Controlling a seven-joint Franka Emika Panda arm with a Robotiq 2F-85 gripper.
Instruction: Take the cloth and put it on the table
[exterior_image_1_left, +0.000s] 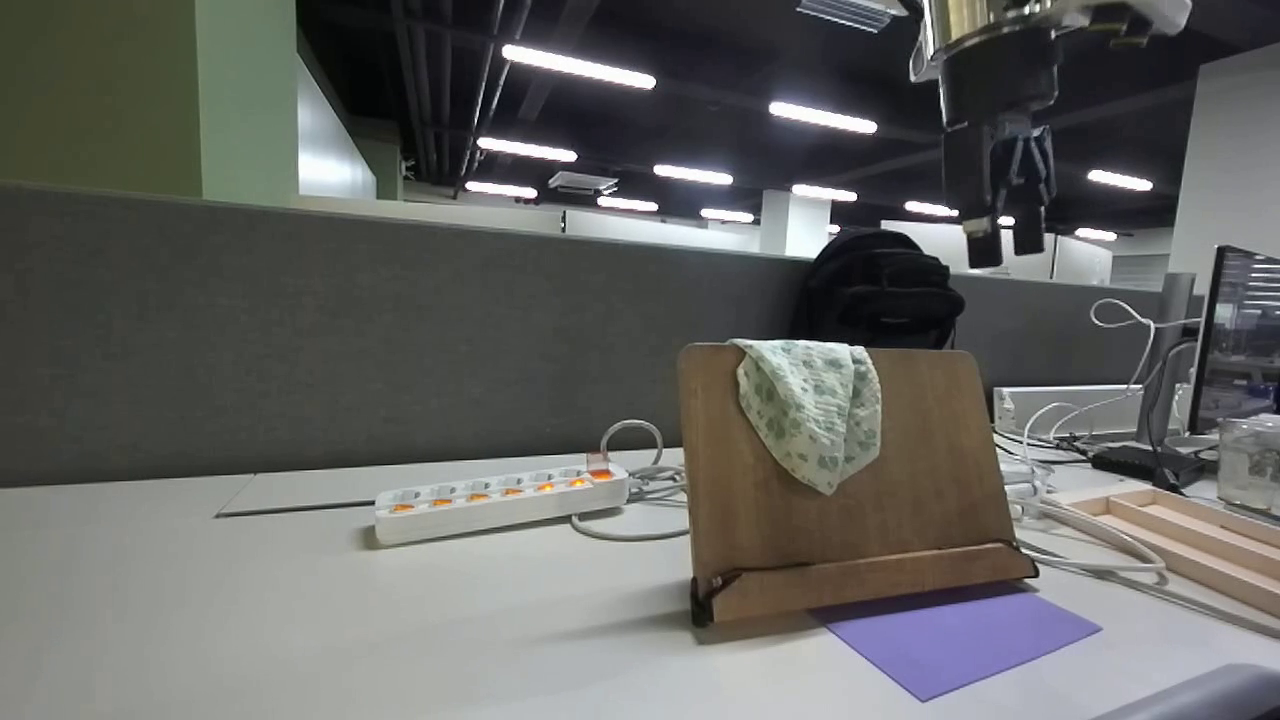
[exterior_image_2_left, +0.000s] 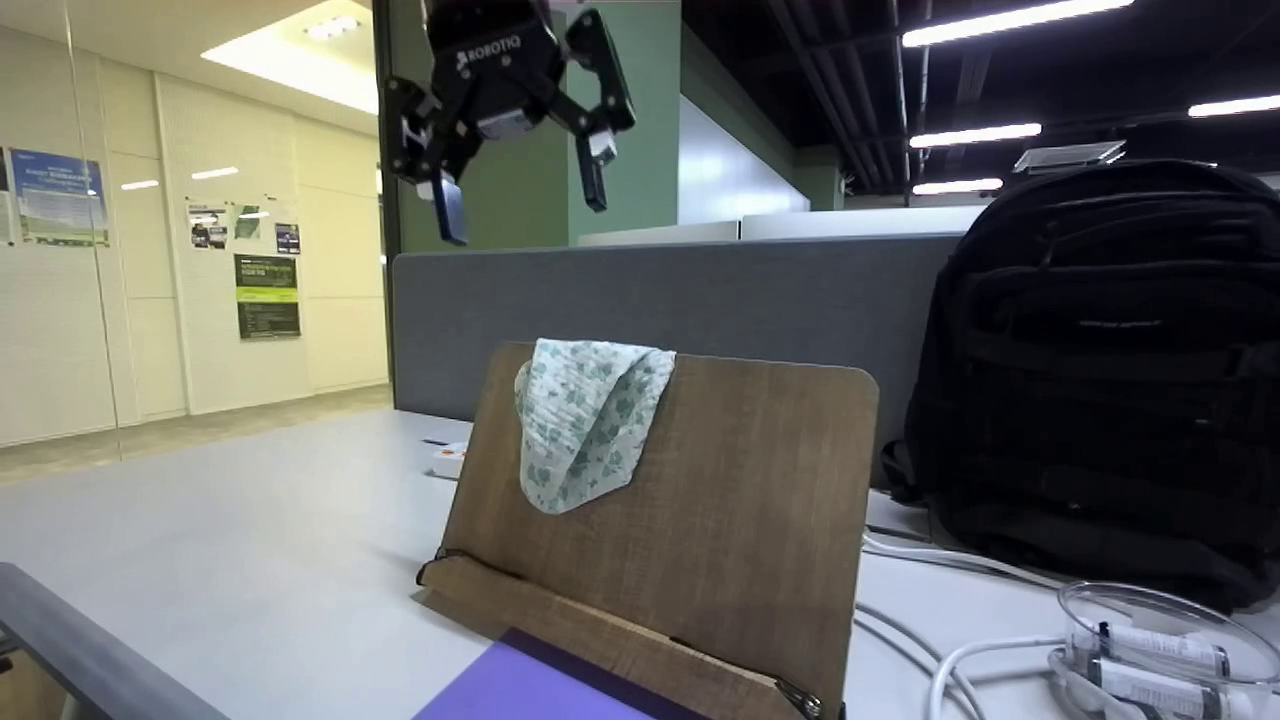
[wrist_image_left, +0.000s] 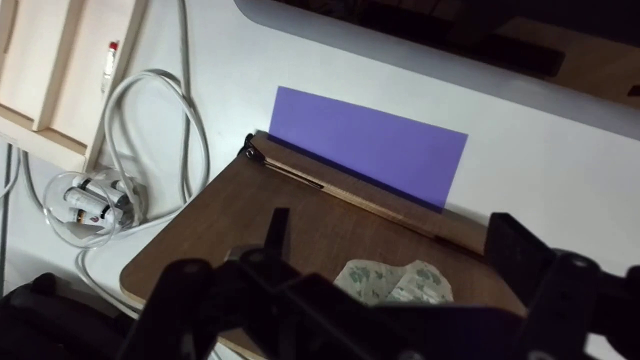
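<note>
The pale green-and-white cloth hangs over the top edge of the upright brown wooden board stand in both exterior views (exterior_image_1_left: 815, 410) (exterior_image_2_left: 585, 425). In the wrist view the cloth (wrist_image_left: 392, 282) shows partly, its rest hidden behind the gripper's dark body. The wooden board stand (exterior_image_1_left: 930, 450) stands tilted on the light grey-white table (exterior_image_1_left: 450, 620). My gripper (exterior_image_1_left: 1006, 245) is open and empty, high above the board and the cloth, apart from both. Its spread fingers also show in an exterior view (exterior_image_2_left: 523, 208) and in the wrist view (wrist_image_left: 389, 225), with the cloth between and below them.
A flat purple sheet (exterior_image_1_left: 960, 640) lies before the stand. A white power strip (exterior_image_1_left: 500, 510) and cables lie beside it. A black backpack (exterior_image_2_left: 1100, 400) stands behind. A clear container with small bottles (wrist_image_left: 95, 205), a wooden tray (exterior_image_1_left: 1190, 540) and a monitor (exterior_image_1_left: 1240, 340) are nearby.
</note>
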